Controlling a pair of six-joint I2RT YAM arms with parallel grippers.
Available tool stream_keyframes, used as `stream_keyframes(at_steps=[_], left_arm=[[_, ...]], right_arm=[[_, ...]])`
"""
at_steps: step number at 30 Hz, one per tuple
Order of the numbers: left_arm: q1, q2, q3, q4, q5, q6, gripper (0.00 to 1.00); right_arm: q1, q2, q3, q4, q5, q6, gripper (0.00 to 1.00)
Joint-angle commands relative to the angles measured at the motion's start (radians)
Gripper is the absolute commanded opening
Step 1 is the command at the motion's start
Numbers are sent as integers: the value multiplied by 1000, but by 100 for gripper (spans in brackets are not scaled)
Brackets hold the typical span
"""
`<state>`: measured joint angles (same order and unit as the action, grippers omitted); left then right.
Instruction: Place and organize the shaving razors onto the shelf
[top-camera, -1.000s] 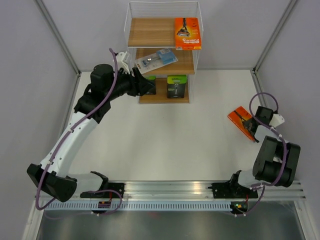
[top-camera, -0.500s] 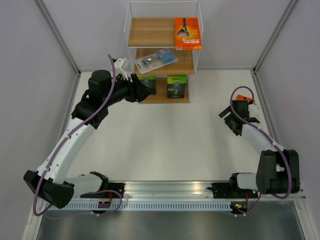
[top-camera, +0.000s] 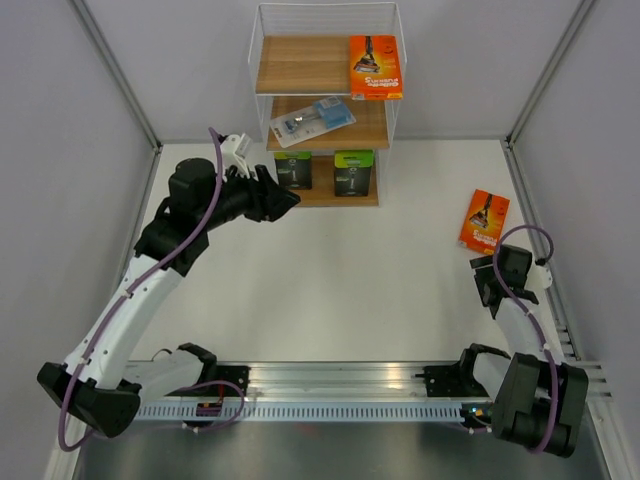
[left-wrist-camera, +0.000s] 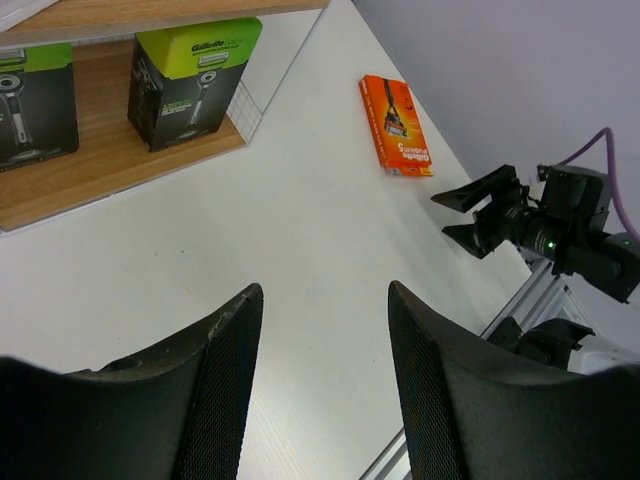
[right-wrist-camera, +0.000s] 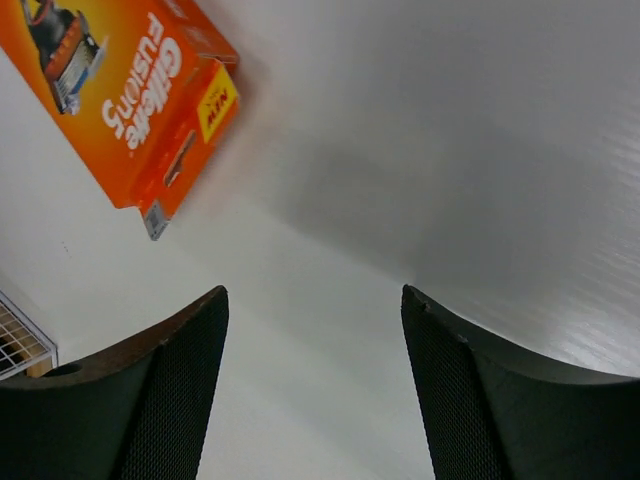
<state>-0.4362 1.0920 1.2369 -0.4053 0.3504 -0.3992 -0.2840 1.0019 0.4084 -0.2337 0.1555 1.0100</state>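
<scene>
Razor pack on table, a little clear of wall

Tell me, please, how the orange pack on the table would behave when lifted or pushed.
The orange pack looks like a carton, so probably stiff and light. Lying flat on the table, it likely won't roll, but may slide when nudged.

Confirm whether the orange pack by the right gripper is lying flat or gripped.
Lying flat on the table, face up, not gripped: the orange pack sits apart from the right gripper, which is open with nothing between its jaws.
</scene>
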Motion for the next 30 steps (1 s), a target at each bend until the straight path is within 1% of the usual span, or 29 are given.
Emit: stream_keyframes(at_steps=[1, 2, 7, 8, 11, 18, 23, 25, 29, 30], left_arm=[[-1, -35, -13, 0, 9, 7, 59], [-1, -40, -23, 0, 9, 0, 59], [-3, -63, -59, 2, -14, -12, 59], [-3, -70, -71, 0, -21, -9, 59], [-3, -78, -86, 2, -28, -7, 59], [-1, -64, -93, 0, -33, 3, 60], [-1, -63, -93, -4, -39, 10, 60], [-1, -66, -96, -6, -44, 13, 60], [-1, -63, -103, -10, -41, 10, 60], [-1, -61, -105, -12, -41, 8, 60]], right_arm=[[0, -16, -69, 223, -16, 143, 76], [0, -3, -80, 303, -13, 162, 75], [-1, 102, -94, 421, 33, 180, 69], [-1, 130, -105, 482, 33, 183, 69], [-1, 159, -121, 588, 39, 202, 68], [-1, 279, -140, 689, 62, 226, 65], [-1, 329, -157, 756, 87, 259, 62], [-1, 357, -163, 769, 98, 272, 58], [-1, 427, -163, 858, 108, 302, 56], [-1, 444, -154, 873, 105, 312, 53]])
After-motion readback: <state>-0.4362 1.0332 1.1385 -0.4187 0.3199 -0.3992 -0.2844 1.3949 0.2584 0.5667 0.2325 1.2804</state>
